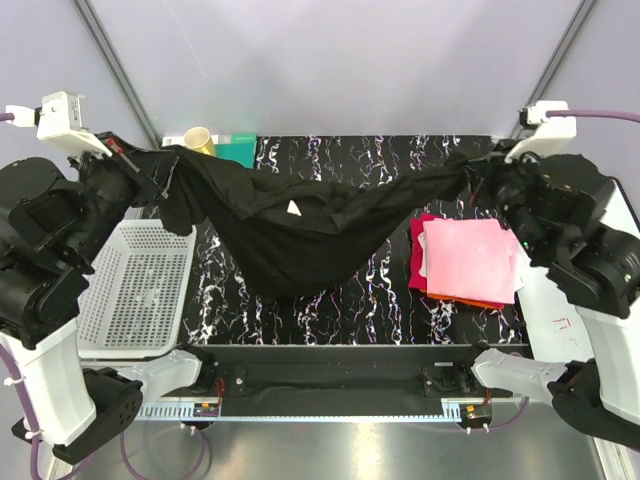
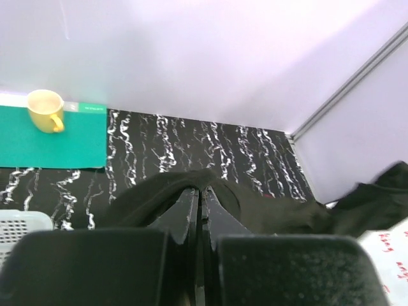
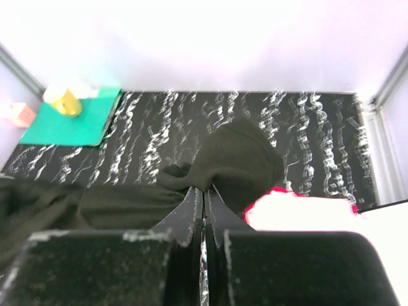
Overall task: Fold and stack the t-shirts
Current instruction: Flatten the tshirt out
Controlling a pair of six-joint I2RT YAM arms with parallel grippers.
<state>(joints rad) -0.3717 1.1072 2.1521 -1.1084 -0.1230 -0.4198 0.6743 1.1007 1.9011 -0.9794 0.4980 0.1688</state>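
Note:
A black t-shirt [image 1: 300,225] hangs stretched in the air between my two grippers, sagging in the middle above the table, a small white tag showing. My left gripper [image 1: 160,165] is shut on its left end, cloth pinched at the fingertips [image 2: 203,191]. My right gripper [image 1: 470,172] is shut on its right end, with black cloth [image 3: 239,159] bunched over the tips [image 3: 204,191]. A stack of folded t-shirts lies at the right: pink [image 1: 468,258] on top, red [image 1: 418,250] and orange [image 1: 480,302] edges showing beneath.
A white slotted basket [image 1: 135,290] sits at the left table edge. A yellow cup [image 1: 198,140] stands on a green mat [image 1: 238,148] at the back left. The table [image 1: 340,310] is black marble-patterned. Grey walls enclose the back.

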